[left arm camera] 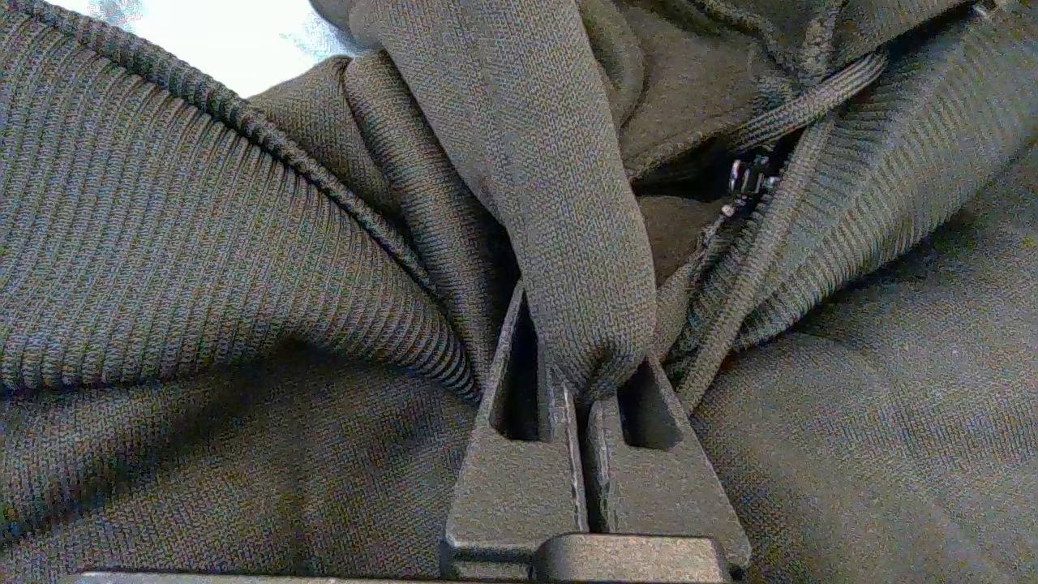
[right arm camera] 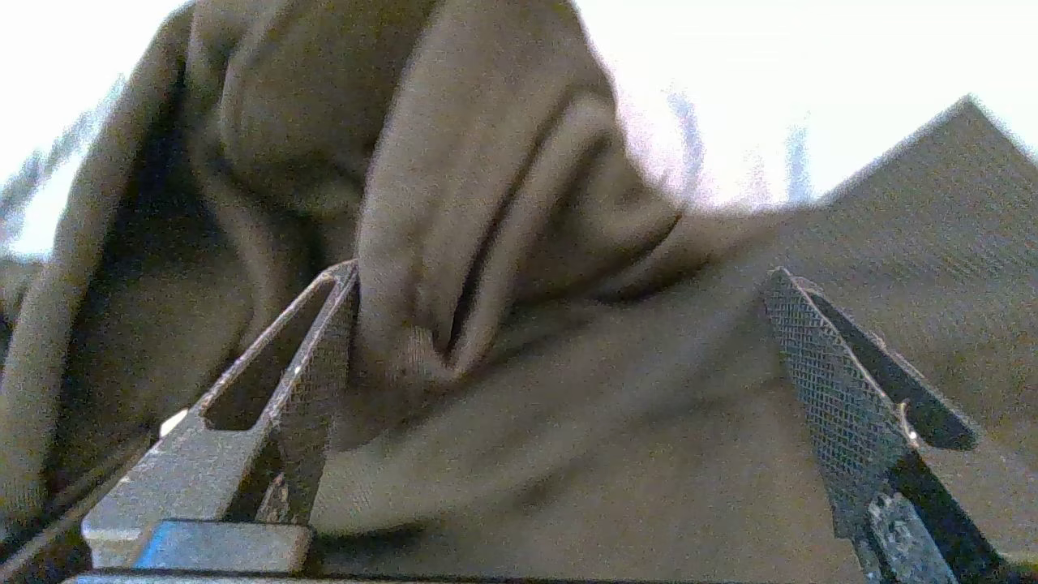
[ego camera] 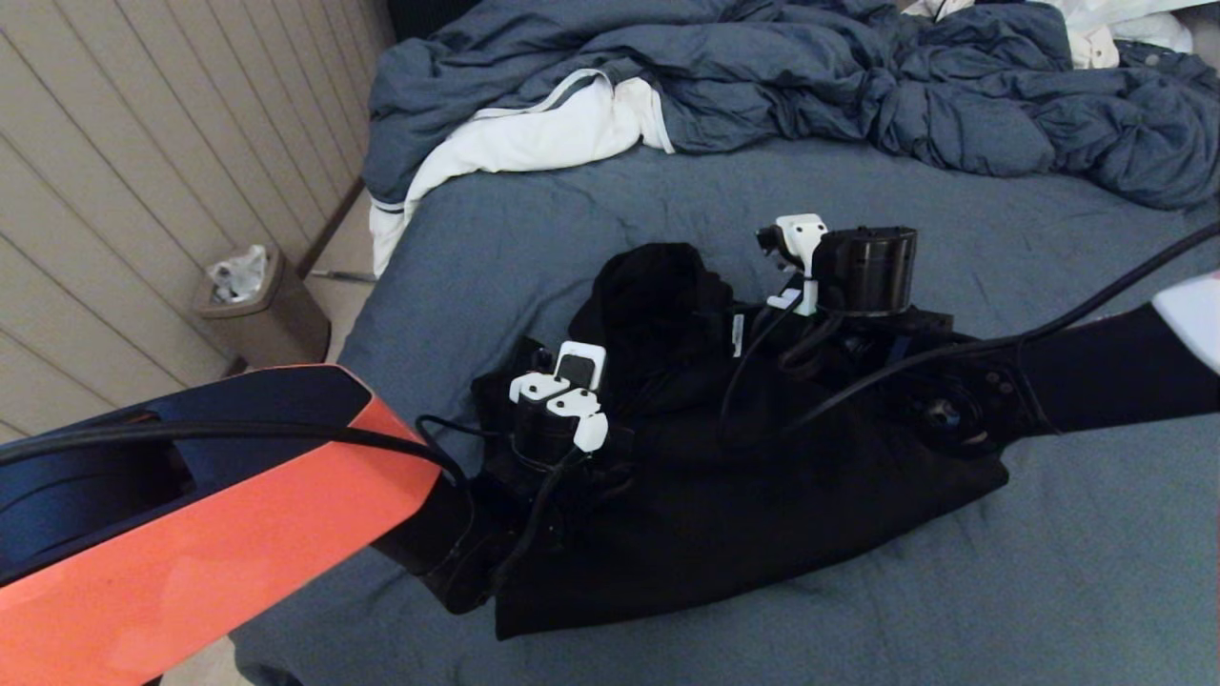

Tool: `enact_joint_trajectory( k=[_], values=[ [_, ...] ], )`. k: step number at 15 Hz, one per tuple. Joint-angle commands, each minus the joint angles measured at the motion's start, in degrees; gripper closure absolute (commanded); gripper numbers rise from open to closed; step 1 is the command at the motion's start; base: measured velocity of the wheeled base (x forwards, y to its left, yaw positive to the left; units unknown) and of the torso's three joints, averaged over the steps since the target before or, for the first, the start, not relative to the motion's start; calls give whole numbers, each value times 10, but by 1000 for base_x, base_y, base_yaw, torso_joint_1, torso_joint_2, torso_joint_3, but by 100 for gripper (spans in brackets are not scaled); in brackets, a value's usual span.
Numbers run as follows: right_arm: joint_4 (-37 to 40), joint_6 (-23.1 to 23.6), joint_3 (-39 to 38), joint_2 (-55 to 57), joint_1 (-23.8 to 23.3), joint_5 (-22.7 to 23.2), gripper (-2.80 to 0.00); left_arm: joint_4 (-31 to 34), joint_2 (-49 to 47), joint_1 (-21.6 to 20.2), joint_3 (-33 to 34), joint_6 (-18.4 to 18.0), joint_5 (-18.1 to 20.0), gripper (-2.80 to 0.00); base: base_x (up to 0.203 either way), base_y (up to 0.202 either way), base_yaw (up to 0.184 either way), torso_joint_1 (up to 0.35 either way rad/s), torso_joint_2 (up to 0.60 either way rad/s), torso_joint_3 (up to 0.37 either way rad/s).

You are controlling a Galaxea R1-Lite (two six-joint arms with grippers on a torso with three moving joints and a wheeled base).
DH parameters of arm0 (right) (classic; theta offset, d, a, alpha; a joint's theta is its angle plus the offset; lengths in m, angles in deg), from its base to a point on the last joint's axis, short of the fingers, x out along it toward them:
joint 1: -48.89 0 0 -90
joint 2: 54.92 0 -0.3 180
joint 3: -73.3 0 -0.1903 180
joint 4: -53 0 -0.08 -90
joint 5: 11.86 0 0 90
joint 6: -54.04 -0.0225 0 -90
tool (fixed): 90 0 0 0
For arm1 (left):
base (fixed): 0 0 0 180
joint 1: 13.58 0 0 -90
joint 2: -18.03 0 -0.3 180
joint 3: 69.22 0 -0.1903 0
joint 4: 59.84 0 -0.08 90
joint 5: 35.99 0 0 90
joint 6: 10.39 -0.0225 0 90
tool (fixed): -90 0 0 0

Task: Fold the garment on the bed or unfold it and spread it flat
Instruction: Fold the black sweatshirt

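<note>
A black hooded sweatshirt of knit cloth with a front zipper [ego camera: 743,495] lies mostly flat, rumpled in places, on the near middle of the wide bed with its slate-blue sheet [ego camera: 1048,534]. Its hood end points toward the far side and its broad body spreads toward the near right.

The left gripper [left arm camera: 580,381] is pressed down on the garment's near-left part, its jaws clenched on a narrow fold of the cloth, just beside the ribbed band [left arm camera: 162,243] and the zipper [left arm camera: 750,180].

The right gripper [right arm camera: 559,357] sits low over the far-right part of the sweatshirt with its jaws spread wide, released; a rumpled fold touches one finger [right arm camera: 320,365].

At the far side lie a crumpled blue-grey duvet [ego camera: 810,86] and a white cloth with a grey stripe [ego camera: 534,133]. A small bin [ego camera: 257,305] stands on the floor to the left.
</note>
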Motion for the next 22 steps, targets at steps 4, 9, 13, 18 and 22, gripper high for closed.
enact_joint_trajectory(
  k=[4,9,13,18,22],
  values=[
    [24,-1,27,4,0,0,-280,-7,0,0,1,0,-2,0,0,0,0,0,0,0],
    [24,-1,28,4,1,-1,-280,-7,-1,1,1,0,-2,0,0,0,0,0,0,0],
    [20,1,25,6,-1,2,-280,-7,-4,1,1,0,-2,0,0,0,0,0,0,0],
    [13,-2,30,-17,-3,21,-280,-7,-5,1,1,0,-2,0,0,0,0,0,0,0],
    [13,-38,24,-30,-1,45,-280,-8,-5,0,3,0,-2,0,0,0,0,0,0,0]
  ],
)
